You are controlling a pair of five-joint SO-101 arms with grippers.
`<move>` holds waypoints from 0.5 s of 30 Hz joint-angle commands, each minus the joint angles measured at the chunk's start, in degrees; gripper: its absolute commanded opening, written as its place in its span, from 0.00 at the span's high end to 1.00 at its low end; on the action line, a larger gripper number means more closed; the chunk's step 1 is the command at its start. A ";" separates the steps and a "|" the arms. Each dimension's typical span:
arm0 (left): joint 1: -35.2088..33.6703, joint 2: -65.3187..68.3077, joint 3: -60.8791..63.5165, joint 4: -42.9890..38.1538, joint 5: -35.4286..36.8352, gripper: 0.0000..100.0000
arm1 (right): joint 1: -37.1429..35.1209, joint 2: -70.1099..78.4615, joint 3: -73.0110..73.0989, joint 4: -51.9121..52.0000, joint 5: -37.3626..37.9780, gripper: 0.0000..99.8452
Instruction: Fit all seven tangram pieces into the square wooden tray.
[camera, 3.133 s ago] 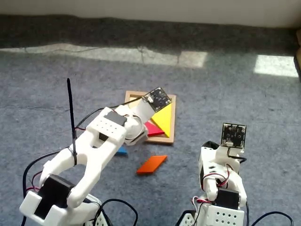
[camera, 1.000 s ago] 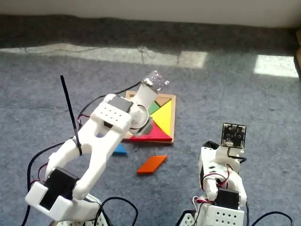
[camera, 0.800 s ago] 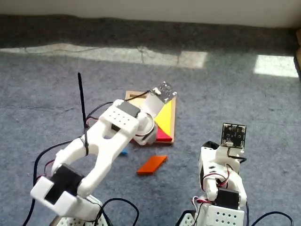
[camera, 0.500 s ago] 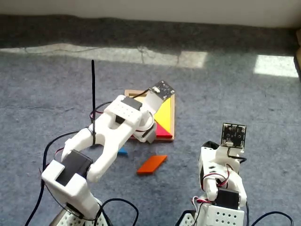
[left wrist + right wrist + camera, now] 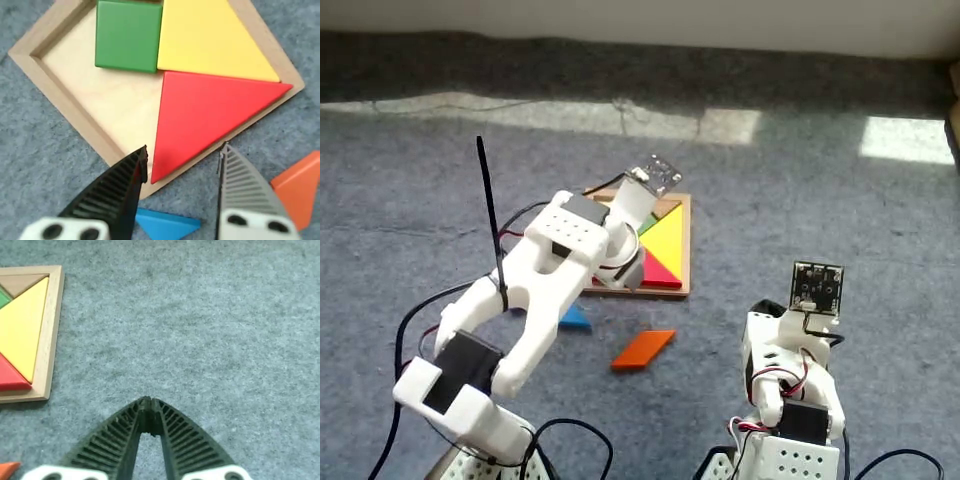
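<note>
orange comes nearest: an orange parallelogram (image 5: pixel 643 348) lies flat on the grey carpet (image 5: pixel 820 200) between the two arm bases, outside the tray. a small blue triangle (image 5: pixel 575 318) lies just beside the left arm, also outside. in the left wrist view both sit on the near side of the left gripper (image 5: pixel 184 147), the blue one low between its two fingers and the orange one off past the grey finger. that gripper is spread wide and carries nothing. its black and grey tips hang over the near corner of the square wooden tray (image 5: pixel 65 110), one on each side of the near edge of the red triangle (image 5: pixel 210 115). whether the tips touch the wood i cannot tell.

the red triangle lies flat inside the tray along one rim. past it a large yellow triangle (image 5: pixel 210 40) meets it edge to edge. a green square (image 5: pixel 129 35) sits against the yellow's side, its corner at the red's point. pale bare wood shows on the tray floor beside them. a brown triangle (image 5: pixel 20 282) fills the far corner beyond the yellow.

the right gripper (image 5: pixel 150 402) is pinched closed on nothing, over carpet, well apart from the tray's side.
</note>
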 commanded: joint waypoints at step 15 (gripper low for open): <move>-3.74 -2.24 1.27 -7.82 -0.18 0.77 | 0.66 0.31 8.31 0.04 0.53 0.99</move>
